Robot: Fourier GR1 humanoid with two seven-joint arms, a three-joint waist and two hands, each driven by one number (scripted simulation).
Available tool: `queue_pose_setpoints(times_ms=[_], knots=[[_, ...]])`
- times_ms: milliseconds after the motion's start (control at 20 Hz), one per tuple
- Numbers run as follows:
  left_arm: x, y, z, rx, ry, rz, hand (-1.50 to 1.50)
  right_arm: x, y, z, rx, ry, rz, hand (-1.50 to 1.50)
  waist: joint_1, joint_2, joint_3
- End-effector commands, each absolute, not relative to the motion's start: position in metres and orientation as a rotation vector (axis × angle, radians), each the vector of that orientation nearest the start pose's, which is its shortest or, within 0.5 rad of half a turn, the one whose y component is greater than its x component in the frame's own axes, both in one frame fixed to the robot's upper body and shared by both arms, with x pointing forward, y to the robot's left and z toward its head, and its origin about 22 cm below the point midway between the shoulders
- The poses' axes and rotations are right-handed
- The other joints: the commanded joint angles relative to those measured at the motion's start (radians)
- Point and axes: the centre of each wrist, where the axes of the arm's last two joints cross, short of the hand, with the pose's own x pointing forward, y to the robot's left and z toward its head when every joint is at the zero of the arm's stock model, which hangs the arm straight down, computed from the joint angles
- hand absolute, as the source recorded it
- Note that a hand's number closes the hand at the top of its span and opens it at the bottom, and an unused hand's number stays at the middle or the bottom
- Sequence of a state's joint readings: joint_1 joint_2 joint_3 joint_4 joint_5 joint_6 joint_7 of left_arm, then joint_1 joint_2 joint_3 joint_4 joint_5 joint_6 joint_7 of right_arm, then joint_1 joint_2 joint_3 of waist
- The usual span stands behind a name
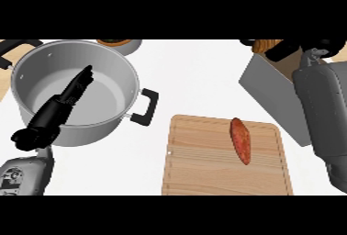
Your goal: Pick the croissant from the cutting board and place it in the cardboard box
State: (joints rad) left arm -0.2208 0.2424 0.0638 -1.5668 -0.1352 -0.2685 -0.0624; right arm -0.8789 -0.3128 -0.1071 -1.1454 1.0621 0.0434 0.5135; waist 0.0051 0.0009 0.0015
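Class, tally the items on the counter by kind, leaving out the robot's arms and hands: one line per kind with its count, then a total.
Pot: 1
Cutting board: 1
Sweet potato: 1
Box: 1
Bowl: 1
Total: 5

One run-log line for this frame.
sweet potato: on cutting board | left hand: open, over pot | right hand: hidden
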Motion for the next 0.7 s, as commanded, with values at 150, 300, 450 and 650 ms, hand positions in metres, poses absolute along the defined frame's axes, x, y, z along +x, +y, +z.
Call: queue_pose_setpoints(times_ms=[150,300,450,650], knots=[[0.29,0.268,0.075,0.071,-1.743,-0.524,0.0,0.418,-0.295,0.193,-1.097,-1.051,0.763,1.5,-0.001,0.0,-0.001],[0.291,0.268,0.066,0.092,-1.756,-0.53,0.0,0.418,-0.323,0.171,-1.043,-1.021,0.781,1.5,0.002,0.003,-0.001],[0.285,0.27,0.068,0.085,-1.75,-0.534,0.0,0.415,-0.34,0.168,-1.009,-0.893,0.857,1.5,0.003,0.001,-0.002],[0.29,0.26,0.064,0.097,-1.754,-0.539,0.0,0.417,-0.353,0.171,-0.853,-0.888,0.928,-1.5,0.001,0.001,-0.001]])
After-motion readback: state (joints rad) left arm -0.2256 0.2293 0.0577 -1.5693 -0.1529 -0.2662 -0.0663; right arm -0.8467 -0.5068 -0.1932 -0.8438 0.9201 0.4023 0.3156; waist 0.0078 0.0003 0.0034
